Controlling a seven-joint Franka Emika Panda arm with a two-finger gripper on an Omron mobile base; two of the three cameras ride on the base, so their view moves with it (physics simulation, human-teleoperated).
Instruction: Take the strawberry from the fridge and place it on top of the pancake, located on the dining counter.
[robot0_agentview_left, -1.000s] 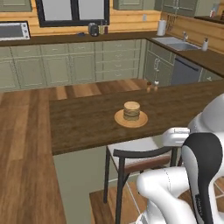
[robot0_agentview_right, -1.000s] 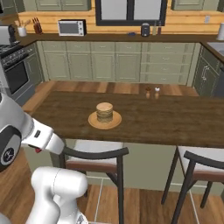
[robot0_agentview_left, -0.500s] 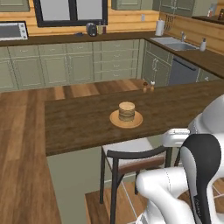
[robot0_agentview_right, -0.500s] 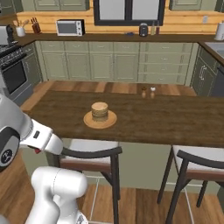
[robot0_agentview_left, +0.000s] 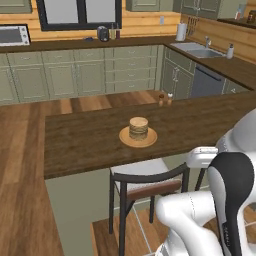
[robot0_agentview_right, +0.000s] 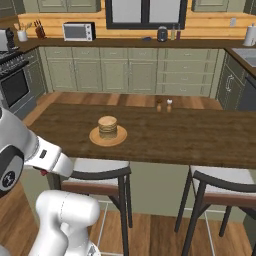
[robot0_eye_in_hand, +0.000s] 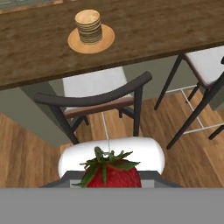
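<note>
The base has rolled to the right along the desk (robot0_agentview_left: 90, 140), jaws clamped on the strawberry (robot0_eye_in_hand: 110, 173), pancake (robot0_eye_in_hand: 89, 27) just ahead for placing.

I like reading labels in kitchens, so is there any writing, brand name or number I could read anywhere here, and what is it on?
None: no readable text anywhere.
Microwave: front too small to show markings.
Two small shakers on the dining counter: no readable labels.

Glossy white rounded arm segments (robot0_agentview_left: 192, 220), dark grey-black joint bands, small red mark
</note>
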